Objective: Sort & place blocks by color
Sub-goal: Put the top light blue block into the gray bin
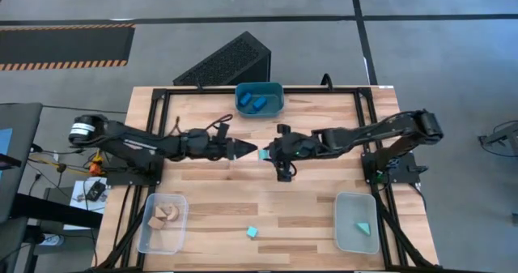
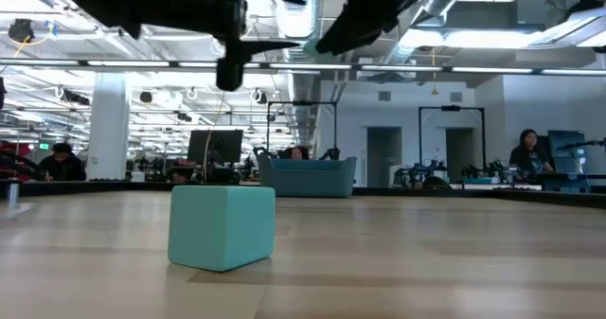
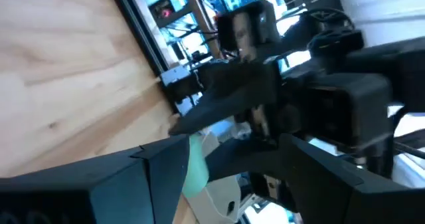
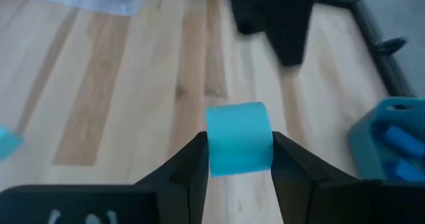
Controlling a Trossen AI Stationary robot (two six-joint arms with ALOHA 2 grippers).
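My right gripper (image 1: 269, 152) reaches to the table's middle and is shut on a light teal block (image 4: 239, 139), held above the wood. My left gripper (image 1: 252, 150) comes from the left; its part-open, pointed tip stands just left of that block and apart from it, as the right wrist view (image 4: 285, 44) shows. A teal cube (image 1: 252, 232) rests flat on the table near the front edge and shows in the low view (image 2: 222, 226). Blue blocks (image 1: 257, 103) lie in the teal bin (image 1: 239, 91). Tan blocks (image 1: 164, 215) lie in the left clear bin (image 1: 144, 232). A teal wedge (image 1: 363, 227) lies in the right clear bin (image 1: 344, 216). My right gripper pinches the light teal block by two opposite sides (image 4: 212, 147) between its two fingers (image 4: 179, 174). The fingers come slanting down from the table's right. The block is lifted clear of the table, and its rounded far end sticks out beyond the fingertips.
A black frame (image 1: 162, 91) borders the wooden table. The teal bin stands at the far edge, centre. The clear bins stand at the near left and near right. People sit at desks in the room behind (image 2: 525, 153).
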